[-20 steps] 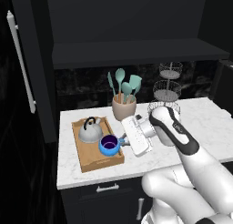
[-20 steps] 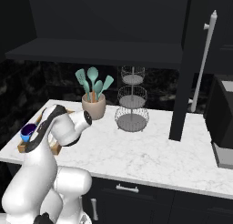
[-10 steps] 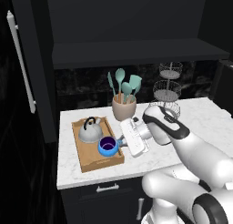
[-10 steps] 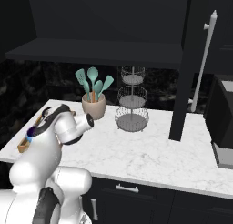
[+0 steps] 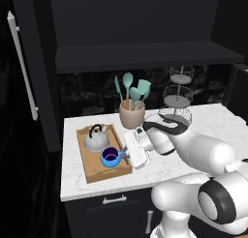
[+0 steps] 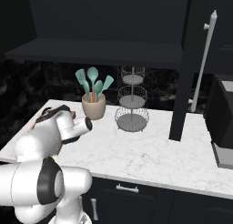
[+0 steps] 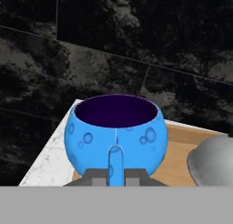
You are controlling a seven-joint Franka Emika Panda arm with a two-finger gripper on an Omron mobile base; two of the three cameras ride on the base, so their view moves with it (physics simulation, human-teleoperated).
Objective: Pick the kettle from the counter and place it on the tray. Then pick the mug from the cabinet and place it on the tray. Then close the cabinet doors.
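The bright blue mug [image 5: 111, 157] with its dark purple inside sits low over the front right part of the wooden tray [image 5: 92, 171]. The grey kettle [image 5: 96, 139] stands on the tray just behind it. My gripper [image 5: 124, 152] reaches in from the right, shut on the mug's small handle. In the hand view the mug [image 7: 116, 129] is dead centre, with my gripper [image 7: 115, 175] closed around its handle. The kettle [image 7: 213, 161] bulges in at the right and the tray [image 7: 179, 148] lies beneath. The tray rests on the white marble counter [image 5: 203, 123].
A beige utensil crock [image 5: 132, 115] stands behind the tray, a wire tiered stand [image 5: 176, 99] to its right. Both dark cabinet doors hang open: the left door [image 5: 34, 72] and the right door [image 6: 186, 68] with its silver bar handle [image 6: 205, 59]. The cabinet shelf [image 5: 145, 58] overhangs the counter.
The arm has folded lower over the counter and its forearm has swung right. The mug has shifted slightly left and down onto the tray, still in the gripper.
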